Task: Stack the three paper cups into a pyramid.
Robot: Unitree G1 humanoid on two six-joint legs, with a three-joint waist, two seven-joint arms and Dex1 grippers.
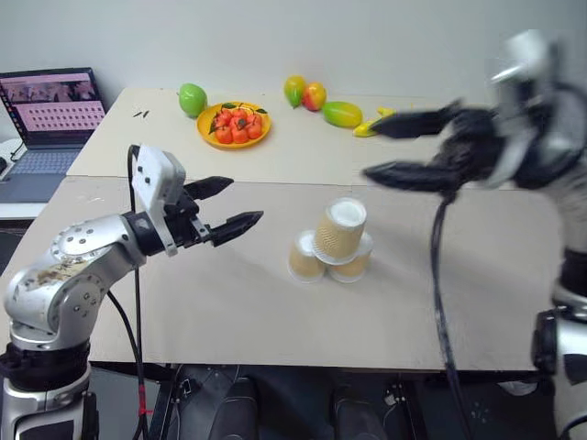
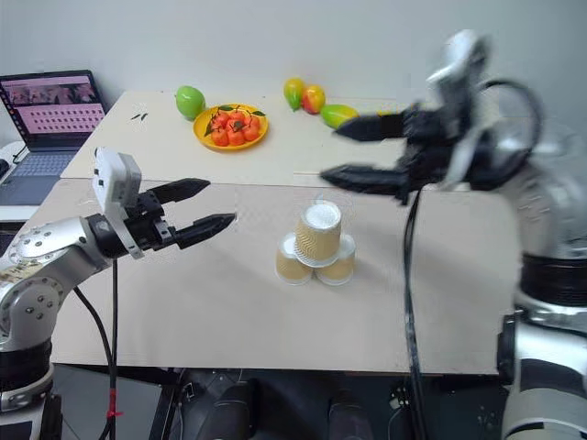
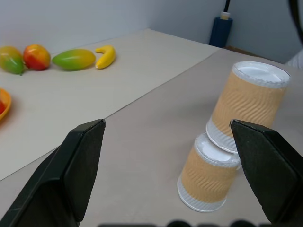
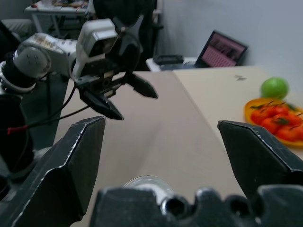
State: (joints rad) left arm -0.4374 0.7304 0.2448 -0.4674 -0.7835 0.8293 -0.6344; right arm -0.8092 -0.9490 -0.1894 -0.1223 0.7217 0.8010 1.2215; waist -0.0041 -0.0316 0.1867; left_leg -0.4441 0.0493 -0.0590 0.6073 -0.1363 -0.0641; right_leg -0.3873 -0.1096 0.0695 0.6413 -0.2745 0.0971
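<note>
Now the cups sit stacked on the bench: two below, the top cup upright across them. They lie ahead of and below the left gripper, whose jaws are wide and empty. Beyond the stack, the right gripper hangs above it, jaws wide, holding nothing. Step looks like release and retreat after placing. Since the top cup sits level, next move likely calls for no nudge to level it. Far behind: fruit plate, laptop.
</note>
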